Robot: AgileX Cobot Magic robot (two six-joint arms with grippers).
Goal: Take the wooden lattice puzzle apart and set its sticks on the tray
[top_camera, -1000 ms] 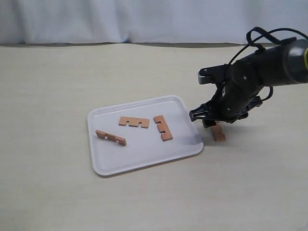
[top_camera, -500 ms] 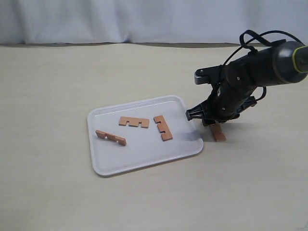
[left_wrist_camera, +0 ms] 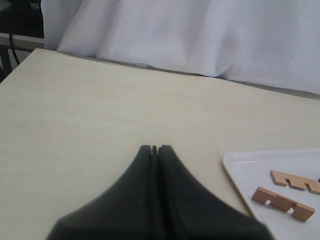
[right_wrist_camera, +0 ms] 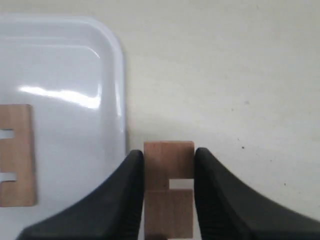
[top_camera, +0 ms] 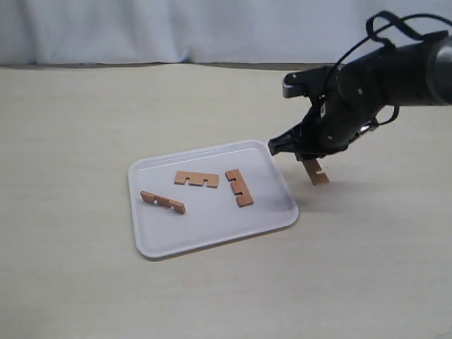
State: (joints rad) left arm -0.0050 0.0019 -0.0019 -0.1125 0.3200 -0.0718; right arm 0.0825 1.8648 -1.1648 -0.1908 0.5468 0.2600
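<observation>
My right gripper [top_camera: 308, 159] is clamped on the last of the 4 sticks [top_camera: 315, 171]. In the right wrist view the 2 fingers [right_wrist_camera: 131, 172] press its flat sides and 1 square notch shows between them. The stick hangs from the jaws at a steep tilt and, as far as I can judge, clear of the table.

The tray [top_camera: 212, 229] lies toward the left in the exterior view. Its nearest rounded corner is just beside the gripper, but the stick is outside the rim, over bare table. In the wrist view the stick's long axis runs along my fingers and roughly parallel to that near rim [right_wrist_camera: 121, 100], so I judge a short sideways carry toward the tray would bring it over white plastic.

3 sticks already lie flat in the tray: one [top_camera: 239, 188] nearest me, one [top_camera: 197, 179] mid-tray, one [top_camera: 162, 203] farthest. The open patch by the near corner looks like the easiest landing spot.

My left gripper [left_wrist_camera: 154, 148] is pressed shut, holds nothing, and is well away from the tray, so the right arm is the one placed for this.
</observation>
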